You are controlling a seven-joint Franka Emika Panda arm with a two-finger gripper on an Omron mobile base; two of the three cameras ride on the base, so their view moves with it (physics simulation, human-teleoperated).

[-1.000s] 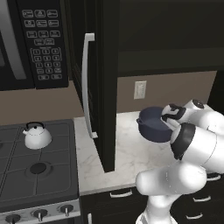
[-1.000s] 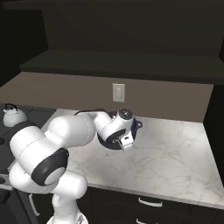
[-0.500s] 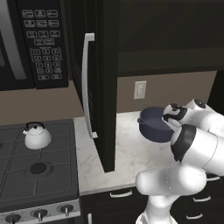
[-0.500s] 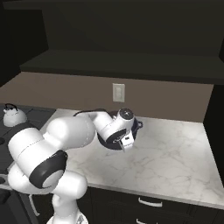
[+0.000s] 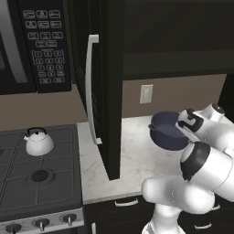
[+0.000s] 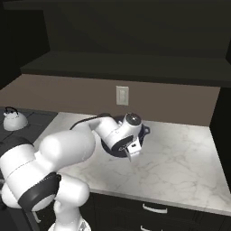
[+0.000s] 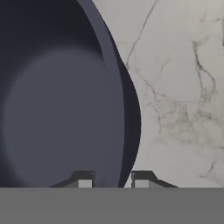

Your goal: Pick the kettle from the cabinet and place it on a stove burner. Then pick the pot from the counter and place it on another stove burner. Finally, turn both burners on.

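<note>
With the kettle (image 5: 37, 141) already parked on a rear burner (image 5: 40, 175), the pot (image 5: 167, 130) is next. End effector (image 7: 112, 180) pinches its rim, one finger inside, lifting it off the counter (image 5: 132, 160)

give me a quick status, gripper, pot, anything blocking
Gripper shut on pot rim, one finger inside, one outside. Kettle sits on a back burner. Open cabinet door stands between pot and stove.
</note>
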